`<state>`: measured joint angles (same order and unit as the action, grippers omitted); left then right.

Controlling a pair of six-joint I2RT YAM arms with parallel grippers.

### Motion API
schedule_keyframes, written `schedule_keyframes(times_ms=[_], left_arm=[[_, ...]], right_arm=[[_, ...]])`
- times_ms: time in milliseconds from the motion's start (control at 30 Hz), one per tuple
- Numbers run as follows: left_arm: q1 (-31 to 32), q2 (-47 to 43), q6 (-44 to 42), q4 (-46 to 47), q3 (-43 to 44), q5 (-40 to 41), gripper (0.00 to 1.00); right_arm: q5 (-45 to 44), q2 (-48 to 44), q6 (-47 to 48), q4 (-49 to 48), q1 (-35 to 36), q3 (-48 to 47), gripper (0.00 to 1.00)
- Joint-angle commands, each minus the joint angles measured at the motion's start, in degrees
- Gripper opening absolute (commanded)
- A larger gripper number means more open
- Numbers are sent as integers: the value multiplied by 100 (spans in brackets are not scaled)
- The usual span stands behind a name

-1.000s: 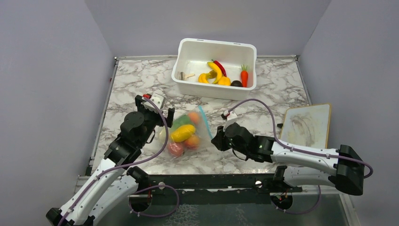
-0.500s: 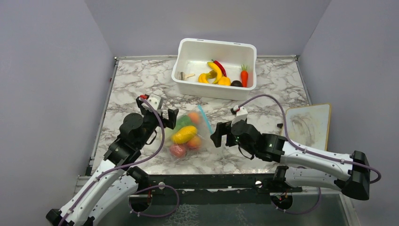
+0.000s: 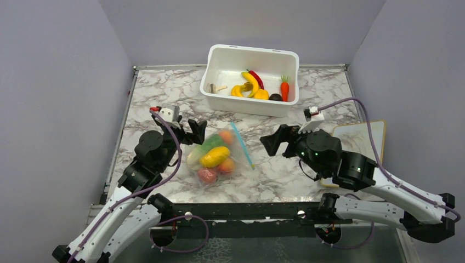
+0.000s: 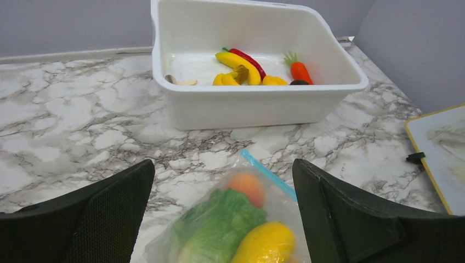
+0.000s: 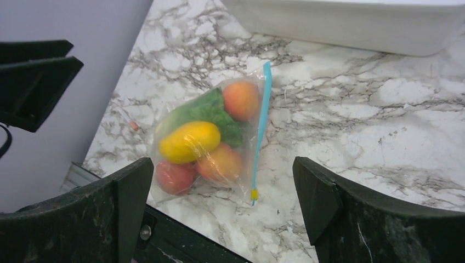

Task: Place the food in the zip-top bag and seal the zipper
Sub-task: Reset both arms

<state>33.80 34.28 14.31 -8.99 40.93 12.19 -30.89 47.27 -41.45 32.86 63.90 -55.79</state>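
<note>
The zip-top bag [image 3: 218, 158] lies flat on the marble table between my two arms. Through the clear plastic I see the food: a green lettuce [image 5: 204, 109], a yellow oval fruit [image 5: 189, 141], peaches [image 5: 240, 99] and a reddish fruit [image 5: 173, 176]. The light-blue zipper [image 5: 264, 118] runs straight along the bag's right edge, with a small yellow slider [image 5: 254, 193] at its near end. My left gripper [image 3: 193, 132] hovers open just left of the bag, touching nothing. My right gripper [image 3: 275, 141] is open to the right of the zipper, apart from the bag.
A white tub [image 3: 216, 94] at the back holds bananas [image 3: 248, 86], a red chilli and a carrot [image 3: 284, 89]. A yellow-framed board [image 3: 359, 143] lies at the right edge under my right arm. Grey walls close in left, right and behind.
My right gripper has opened and drawn back up and to the right, away from the zipper's near end. The left gripper has barely moved. The bag stays put.
</note>
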Motion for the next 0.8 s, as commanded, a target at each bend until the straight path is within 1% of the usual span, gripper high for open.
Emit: schedule_keyframes(times_ms=[0,300,767], left_arm=[[-23,-32,244,162,275,-341,99],[-22,-7,398,173,230,-610,99],[-23,96,506,229,229,-729,99]], right_arm=[[-508,-392,197,603,-22,-402,100],[-786,-1165,436,551,-18,-383,100],[-672,-1335,243,963,-18,-107,100]])
